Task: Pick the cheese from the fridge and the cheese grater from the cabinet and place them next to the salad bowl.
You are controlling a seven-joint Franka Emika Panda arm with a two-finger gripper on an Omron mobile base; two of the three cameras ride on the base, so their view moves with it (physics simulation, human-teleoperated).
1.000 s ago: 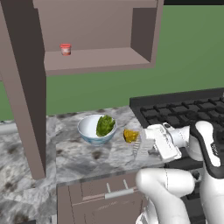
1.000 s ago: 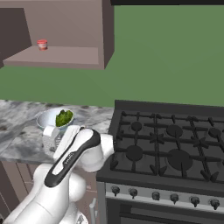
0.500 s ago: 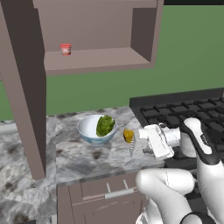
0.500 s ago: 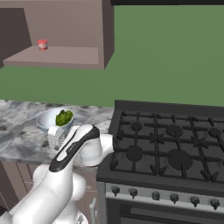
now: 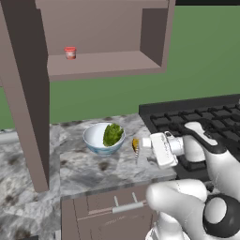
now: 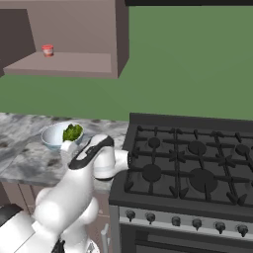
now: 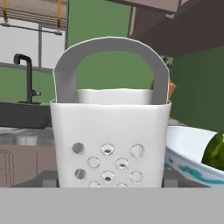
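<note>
There is one salad bowl (image 5: 100,137), one cheese grater (image 7: 109,131), one piece of cheese (image 5: 135,143) and one red jar (image 5: 70,52). There is one open cabinet (image 5: 103,63) and one stove (image 6: 197,168).

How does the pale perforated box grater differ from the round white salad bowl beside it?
The box grater is tall, narrow and pierced with holes; the salad bowl is low, wide and smooth. The grater has an arched grey handle; the bowl has none and holds green leaves. Both are whitish.

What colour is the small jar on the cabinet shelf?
Red, with a pale band. The small red jar shows best in the left base view.
</note>
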